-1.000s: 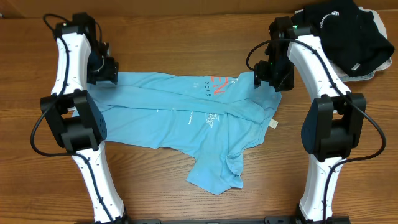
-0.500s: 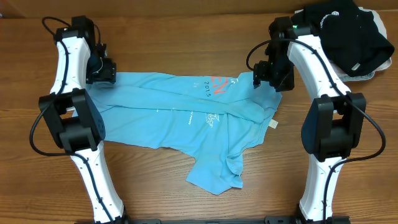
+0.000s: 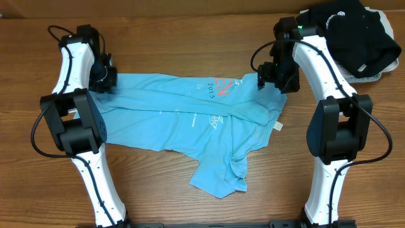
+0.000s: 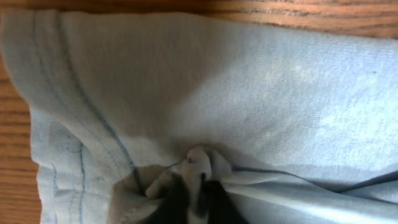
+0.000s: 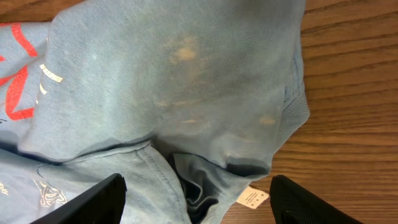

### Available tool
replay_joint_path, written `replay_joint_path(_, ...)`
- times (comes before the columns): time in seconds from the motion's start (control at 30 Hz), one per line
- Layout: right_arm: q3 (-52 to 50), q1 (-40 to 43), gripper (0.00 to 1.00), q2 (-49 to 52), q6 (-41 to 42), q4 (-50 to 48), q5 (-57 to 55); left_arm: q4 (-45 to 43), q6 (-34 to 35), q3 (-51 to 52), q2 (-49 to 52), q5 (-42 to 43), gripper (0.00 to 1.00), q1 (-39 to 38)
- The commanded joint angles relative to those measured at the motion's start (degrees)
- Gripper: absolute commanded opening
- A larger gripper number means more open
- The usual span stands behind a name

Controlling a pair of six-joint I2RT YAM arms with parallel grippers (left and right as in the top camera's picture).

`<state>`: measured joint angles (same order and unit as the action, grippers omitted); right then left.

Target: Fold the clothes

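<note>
The clothes (image 3: 190, 120), a light sky-blue T-shirt with orange-red letters and white print, lie crumpled and spread across the middle of the wooden table. My left gripper (image 3: 104, 79) sits at the shirt's far left corner, by its hem. In the left wrist view its dark fingers (image 4: 177, 202) stand close together with a bunch of the blue fabric (image 4: 249, 81) pinched between them. My right gripper (image 3: 275, 79) hovers over the shirt's far right end. In the right wrist view it is open (image 5: 199, 205), its jaws wide apart over folds of the shirt (image 5: 174, 81) and a small white label (image 5: 252, 197).
A black garment with white round logos (image 3: 354, 31) is heaped at the back right corner on a white one (image 3: 380, 73). Bare wooden table (image 3: 190, 38) lies behind and in front of the shirt.
My left gripper has closed on the shirt's left corner and shifted slightly toward the cloth. The right arm and the shirt have stayed where they were.
</note>
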<state>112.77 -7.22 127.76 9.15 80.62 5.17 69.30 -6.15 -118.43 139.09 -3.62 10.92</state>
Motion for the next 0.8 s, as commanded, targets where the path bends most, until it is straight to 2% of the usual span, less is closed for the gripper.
replay_joint_path(0.0,0.92,0.20,0.79,-2.49,-0.22,0.07,0.26,0.42,-0.07,-0.87,-1.18,0.04,0.04,0.37)
replay_joint_path(0.2,0.92,0.20,0.79,-2.49,-0.20,-0.07,0.26,6.38,-0.07,-13.07,-1.20,0.04,0.04,0.26)
replay_joint_path(0.4,0.92,0.22,0.79,-2.49,-0.20,-1.33,0.24,2.73,-0.04,-24.44,-1.20,0.04,0.04,0.26)
replay_joint_path(0.57,0.92,0.20,0.79,-2.49,-0.20,-1.42,0.26,-3.65,-0.04,-26.18,-1.20,0.52,0.04,0.24)
replay_joint_path(0.77,0.92,0.20,0.75,-2.49,-0.22,-0.98,3.63,-1.64,-0.07,-26.16,-1.18,2.16,0.04,-0.46)
